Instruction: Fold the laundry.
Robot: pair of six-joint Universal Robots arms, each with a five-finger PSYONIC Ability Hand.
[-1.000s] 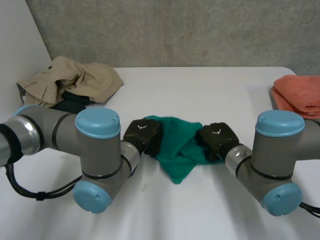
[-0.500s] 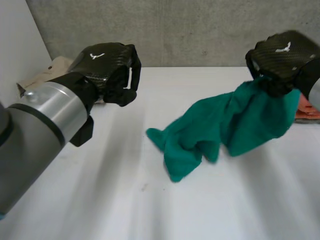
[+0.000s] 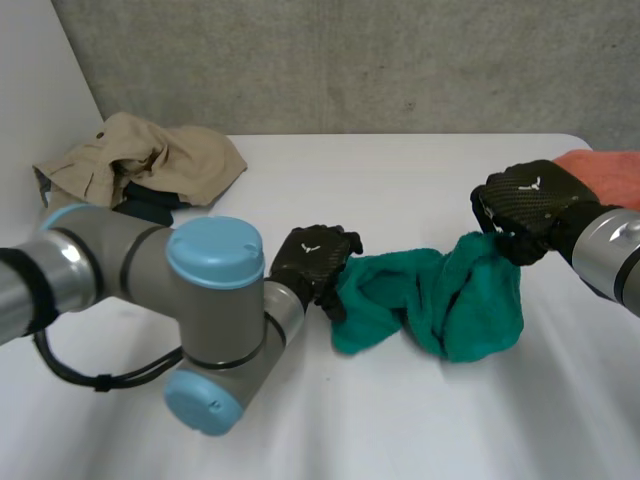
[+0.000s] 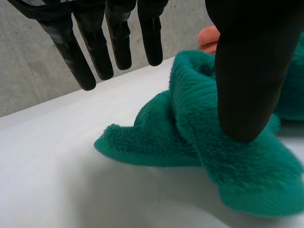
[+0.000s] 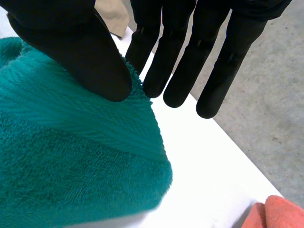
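Lower than half a second ago: left hand (image 3: 310, 262) is down at the left end of the green towel (image 3: 430, 300), and right hand (image 3: 525, 205) is nearer the table (image 3: 400, 180).

- Table: laundry lies straight on it, no container in use.
- Tan clothes (image 3: 150, 160): heaped far left, unfolded.
- Green towel: mid-table, bunched, no fold made. Judged early in the task.
- Orange towel (image 3: 610, 165): far right, apparently folded.
- Left hand: fingers straight and apart, thumb resting on the towel.
- Right hand: thumb and straight fingers pinch its raised right end.

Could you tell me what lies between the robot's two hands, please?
The bunched green towel fills that stretch, reaching from the left hand to the right hand, as the head view shows.
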